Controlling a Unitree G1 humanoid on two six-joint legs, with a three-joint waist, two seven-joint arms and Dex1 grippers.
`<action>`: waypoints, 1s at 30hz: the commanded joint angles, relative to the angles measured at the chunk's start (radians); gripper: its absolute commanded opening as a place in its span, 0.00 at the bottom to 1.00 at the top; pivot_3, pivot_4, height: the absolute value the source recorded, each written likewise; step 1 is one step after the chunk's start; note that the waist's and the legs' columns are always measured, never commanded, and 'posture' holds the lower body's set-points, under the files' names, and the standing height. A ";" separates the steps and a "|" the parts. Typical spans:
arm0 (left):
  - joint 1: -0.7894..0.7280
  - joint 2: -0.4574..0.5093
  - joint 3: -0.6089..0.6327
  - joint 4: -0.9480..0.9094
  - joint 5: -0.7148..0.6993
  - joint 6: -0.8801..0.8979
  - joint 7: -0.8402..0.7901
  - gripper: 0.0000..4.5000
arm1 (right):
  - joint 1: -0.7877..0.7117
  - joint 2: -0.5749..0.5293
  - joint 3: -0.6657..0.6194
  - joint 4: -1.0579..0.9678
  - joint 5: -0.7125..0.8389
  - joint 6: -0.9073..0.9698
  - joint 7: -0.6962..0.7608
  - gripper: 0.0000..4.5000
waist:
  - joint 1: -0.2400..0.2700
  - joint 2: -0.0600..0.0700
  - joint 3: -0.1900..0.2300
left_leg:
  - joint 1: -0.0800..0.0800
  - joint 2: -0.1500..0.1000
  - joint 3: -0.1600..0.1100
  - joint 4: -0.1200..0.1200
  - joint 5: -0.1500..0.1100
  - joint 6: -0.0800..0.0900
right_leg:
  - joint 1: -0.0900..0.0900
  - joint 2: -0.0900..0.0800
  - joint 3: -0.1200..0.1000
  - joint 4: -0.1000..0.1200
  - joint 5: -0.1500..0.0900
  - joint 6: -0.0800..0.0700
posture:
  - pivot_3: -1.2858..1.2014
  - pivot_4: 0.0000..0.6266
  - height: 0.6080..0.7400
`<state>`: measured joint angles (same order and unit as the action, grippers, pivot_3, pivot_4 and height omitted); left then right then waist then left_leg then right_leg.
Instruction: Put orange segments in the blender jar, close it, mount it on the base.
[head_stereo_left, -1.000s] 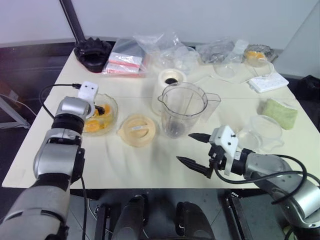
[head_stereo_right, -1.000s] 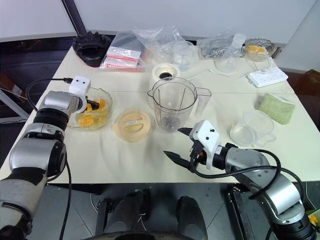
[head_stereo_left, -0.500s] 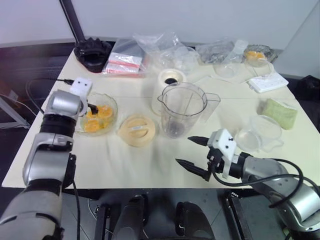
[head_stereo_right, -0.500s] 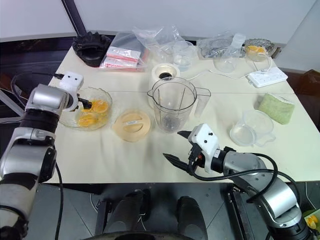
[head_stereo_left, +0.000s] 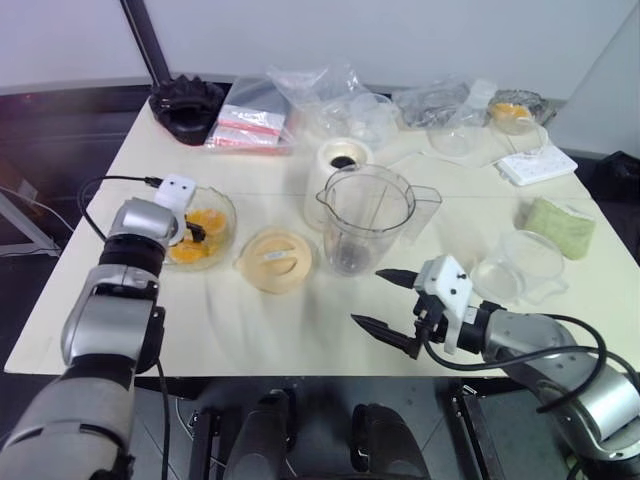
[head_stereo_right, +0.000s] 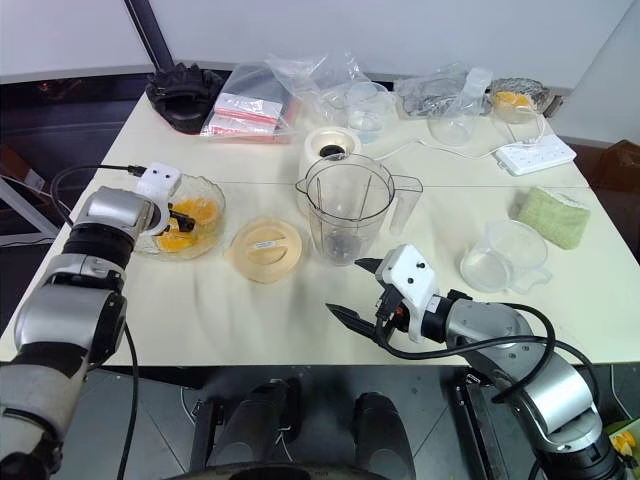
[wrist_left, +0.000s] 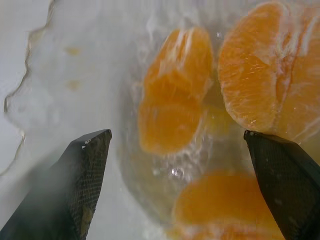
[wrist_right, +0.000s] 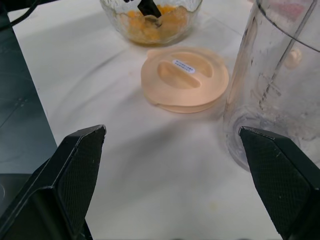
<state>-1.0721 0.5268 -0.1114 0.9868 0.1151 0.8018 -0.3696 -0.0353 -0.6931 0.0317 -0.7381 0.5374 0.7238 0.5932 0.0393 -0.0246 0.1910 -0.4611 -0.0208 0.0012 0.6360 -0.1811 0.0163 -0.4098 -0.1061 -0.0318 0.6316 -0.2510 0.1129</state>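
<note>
Up close, left wrist view: orange segments (wrist_left: 172, 95) lie glossy and wet against the clear wall of the glass bowl (wrist_left: 75, 75); the two black fingers (wrist_left: 82, 180) stand wide apart on either side with nothing between them.
Head views: left gripper (head_stereo_left: 195, 228) reaches down into the glass bowl among the segments, spread wide and holding nothing.
Right wrist view: pale orange lid (wrist_right: 184, 77) lies flat on the table just beside the foot of the blender jar (wrist_right: 280, 85), with the bowl beyond it; fingers (wrist_right: 75, 165) at either edge, well apart.
Right gripper: (head_stereo_right: 352, 290) hangs over the near part of the table, in front of the jar, jaws gaping and empty.
Blender jar: upright mid-table, open at the top, no segments seen inside; handle toward the robot's right.
Base: (head_stereo_left: 338, 165) white, just behind the jar, black socket uncovered.
Table: (head_stereo_left: 280, 330) cream top; a smaller clear cup (head_stereo_left: 520, 265) and a green sponge (head_stereo_left: 555, 225) to the right; plastic bags (head_stereo_left: 260, 120), a black item (head_stereo_left: 185, 100) and a white power strip (head_stereo_left: 537, 163) along the far edge.
Room: pale wall behind the table, dark floor at the sides.
</note>
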 joint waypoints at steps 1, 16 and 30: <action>-0.044 -0.003 0.013 0.076 0.015 -0.094 0.033 0.98 | 0.008 0.002 -0.017 -0.026 0.002 -0.009 -0.005 1.00 | -0.001 0.000 0.000 | 0.000 0.000 0.000 0.000 0.000 0.000 | 0.000 0.000 0.000 0.000 0.000 0.000 | 0.52 0.24 1.00; -0.062 -0.028 0.065 0.236 0.009 -0.239 0.115 0.24 | 0.026 0.013 -0.009 -0.025 -0.014 -0.015 -0.022 1.00 | -0.001 0.000 0.000 | 0.000 0.001 0.000 0.005 0.000 0.000 | 0.002 0.001 0.000 0.001 0.002 0.001 | 0.52 0.24 1.00; -0.040 0.028 0.078 -0.059 0.003 -0.010 0.129 0.14 | 0.008 0.006 -0.001 0.000 -0.020 -0.019 -0.004 1.00 | -0.001 0.000 0.000 | 0.000 0.001 0.000 0.006 -0.001 0.000 | 0.002 0.001 0.000 0.001 0.002 0.002 | 0.52 0.24 1.00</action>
<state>-1.1076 0.5370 -0.0445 1.0436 0.1222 0.7250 -0.2225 -0.0169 -0.6866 0.0353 -0.7335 0.5234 0.7225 0.5826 0.0388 -0.0247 0.1908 -0.4617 -0.0200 0.0009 0.6416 -0.1817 0.0167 -0.4079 -0.1055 -0.0319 0.6325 -0.2489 0.1145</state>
